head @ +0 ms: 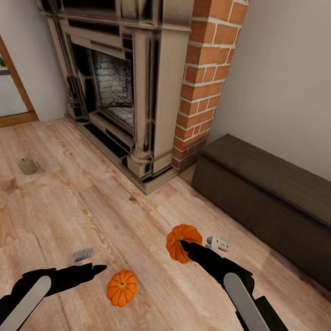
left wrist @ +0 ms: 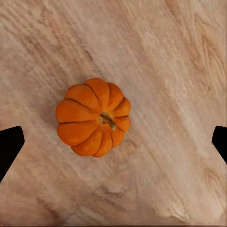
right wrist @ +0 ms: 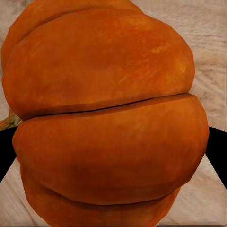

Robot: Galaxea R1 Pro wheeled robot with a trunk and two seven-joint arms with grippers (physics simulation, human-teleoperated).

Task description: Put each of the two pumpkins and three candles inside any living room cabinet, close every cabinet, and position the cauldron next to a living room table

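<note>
Right gripper (head: 189, 248) has one pumpkin (head: 183, 241) pinched between its fingers, lifted off the wood floor (head: 77, 211). Held pumpkin is tipped on its side; stem axis looks roughly level, stem end back toward the robot in the head view. In the right wrist view the ribbed orange body (right wrist: 106, 113) bulges right up to the camera, black fingers (right wrist: 215, 146) pressed on both flanks, a bit of stem at one edge.

Second pumpkin (head: 122, 287) sits on the floor, upright, stem pointing straight up, squat round shape with no real long axis. Left gripper (head: 91, 266) hangs just beside it, on the robot's left, not touching. Left wrist view looks straight down on that pumpkin (left wrist: 93, 117), stem centred, fingers (left wrist: 10, 144) spread wide at either edge, well apart from it.

One candle (head: 27, 166), short tan cylinder, stands on the floor far to the left, near the doorway. Axis direction hard to tell at that size.

Cabinet (head: 275, 199), long and low, dark brown, runs along the right wall, fronts look closed. Fireplace (head: 119, 77) with brick column (head: 205, 72) stands beyond.
</note>
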